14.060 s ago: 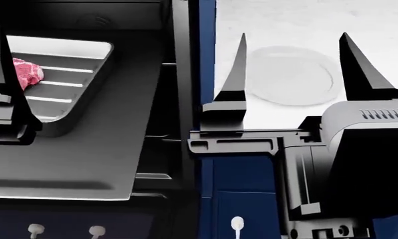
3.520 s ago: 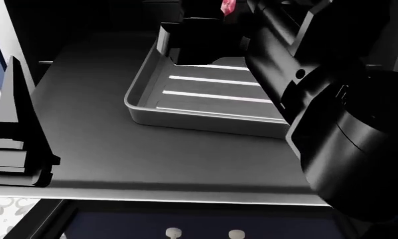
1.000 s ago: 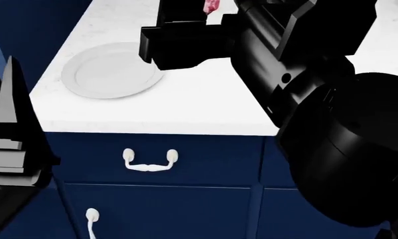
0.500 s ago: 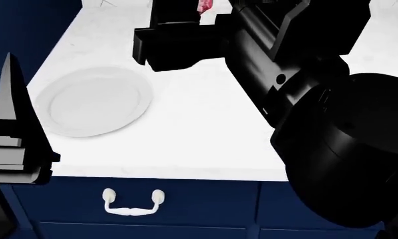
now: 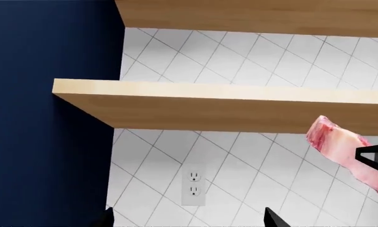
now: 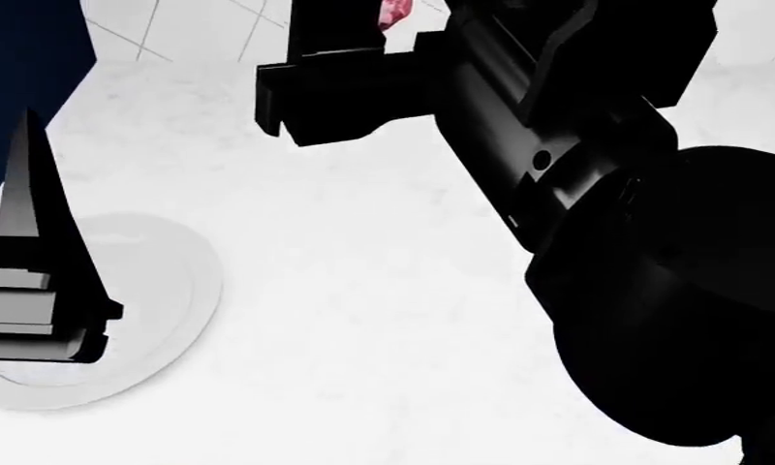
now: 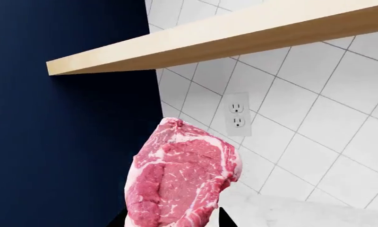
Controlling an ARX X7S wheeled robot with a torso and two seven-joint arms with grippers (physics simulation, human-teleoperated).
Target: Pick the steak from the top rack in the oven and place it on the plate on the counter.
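Note:
The steak (image 7: 179, 179), red-pink with white marbling, hangs in my right gripper (image 7: 171, 220), which is shut on its lower end above the counter (image 6: 361, 320). In the head view only a pink sliver of the steak (image 6: 395, 12) shows at the top edge, above the black right arm (image 6: 595, 194). The white plate (image 6: 168, 291) lies at the lower left of the counter, partly behind a finger (image 6: 28, 232) of my left gripper. The left gripper (image 5: 189, 220) is open and holds nothing. From the left wrist the steak (image 5: 340, 149) shows off to one side. The oven is out of view.
A white tiled wall (image 7: 290, 118) with an outlet (image 7: 237, 114) backs the counter. Two wooden shelves (image 5: 227, 106) run along the wall above it. A tall navy cabinet side (image 5: 47, 118) closes off the counter's left end.
The head view has moved in over the counter: the plate slid to the lower left and the drawer fronts dropped out of sight. The right gripper still holds the steak.

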